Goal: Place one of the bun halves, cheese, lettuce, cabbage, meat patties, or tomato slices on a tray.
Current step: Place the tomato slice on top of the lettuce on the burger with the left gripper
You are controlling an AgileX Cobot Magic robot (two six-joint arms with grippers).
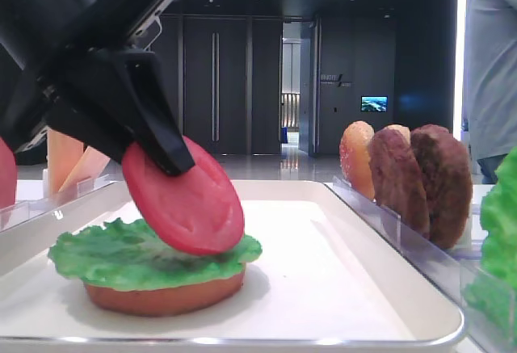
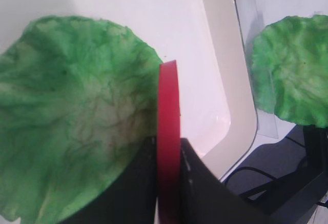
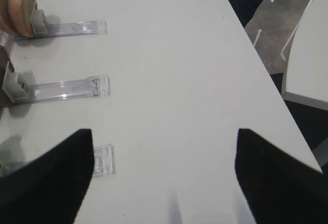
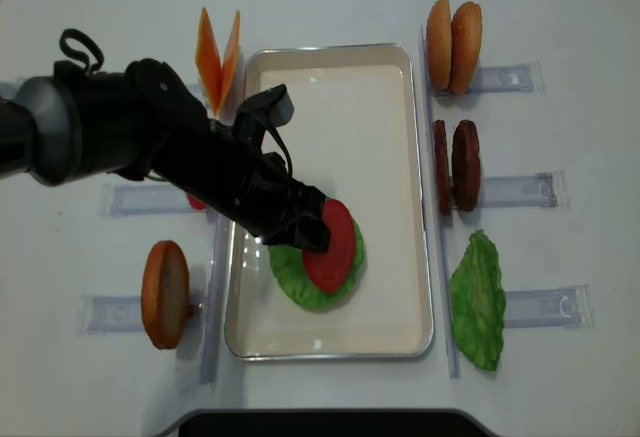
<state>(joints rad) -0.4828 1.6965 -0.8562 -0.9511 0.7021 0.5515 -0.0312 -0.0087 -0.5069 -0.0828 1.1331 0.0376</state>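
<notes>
left fingers [image 4: 312, 232] are pinching a tomato slice [image 4: 331, 244] by its upper edge, clamped on either face, and the red disc hangs tilted below the fingertips. in the left wrist view the slice [image 2: 168, 131] shows edge-on, squeezed between the two dark fingers. just under the fingers, a ruffled green lettuce [image 1: 121, 252] lies on a flat bun half [image 1: 161, 292], and the tomato's lower rim touches the leaf or sits right at it; hard to call from here. that stack rests on the white tray [image 4: 385, 107], toward the near end.

right of the left fingers, past the tray rim, two meat patties [image 4: 455, 165] stand on edge in a clear holder [image 4: 515, 190], with two more bun halves [image 4: 453, 32] beyond them and a spare lettuce leaf [image 4: 477, 300] nearer. behind the left fingers, cheese slices [image 4: 218, 57] stand upright.

right fingers [image 3: 164, 183] are spread wide over bare white bench [image 3: 174, 70], holding nothing.
</notes>
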